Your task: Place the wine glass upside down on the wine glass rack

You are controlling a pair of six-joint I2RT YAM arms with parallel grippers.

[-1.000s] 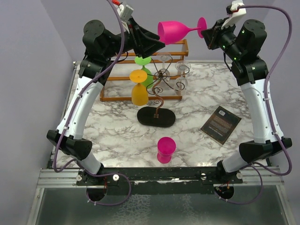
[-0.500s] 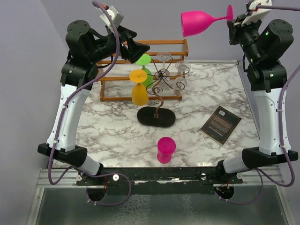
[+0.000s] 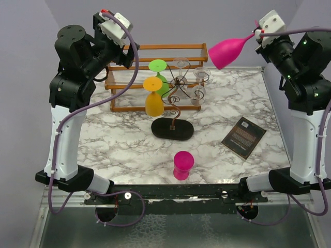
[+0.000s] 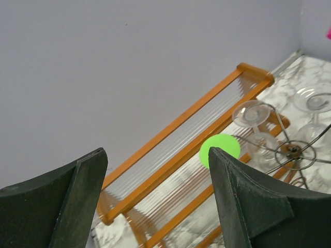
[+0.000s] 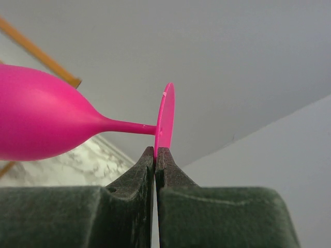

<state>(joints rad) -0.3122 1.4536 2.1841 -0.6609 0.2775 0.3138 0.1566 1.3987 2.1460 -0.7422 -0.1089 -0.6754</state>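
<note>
My right gripper [image 3: 257, 35] is shut on the rim of the foot of a pink wine glass [image 3: 227, 51] and holds it high above the table's back right, bowl tilted down to the left. In the right wrist view the jaws [image 5: 156, 150] pinch the foot and the glass [image 5: 41, 121] lies sideways. The wine glass rack [image 3: 178, 85], dark wire on a black oval base [image 3: 172, 129], stands mid-table with orange [image 3: 153, 98], green [image 3: 158, 70] and clear glasses hanging on it. My left gripper [image 3: 118, 51] is open and empty, high at the back left [image 4: 155, 196].
An orange-brown wooden slatted shelf [image 3: 134, 77] stands behind the rack and also shows in the left wrist view [image 4: 181, 139]. A second pink glass [image 3: 183, 165] stands near the table's front edge. A dark booklet [image 3: 243, 137] lies at the right.
My right arm has swung the pink glass to the right and tipped its bowl downward. My left gripper has drawn back to the left, away from the bowl.
</note>
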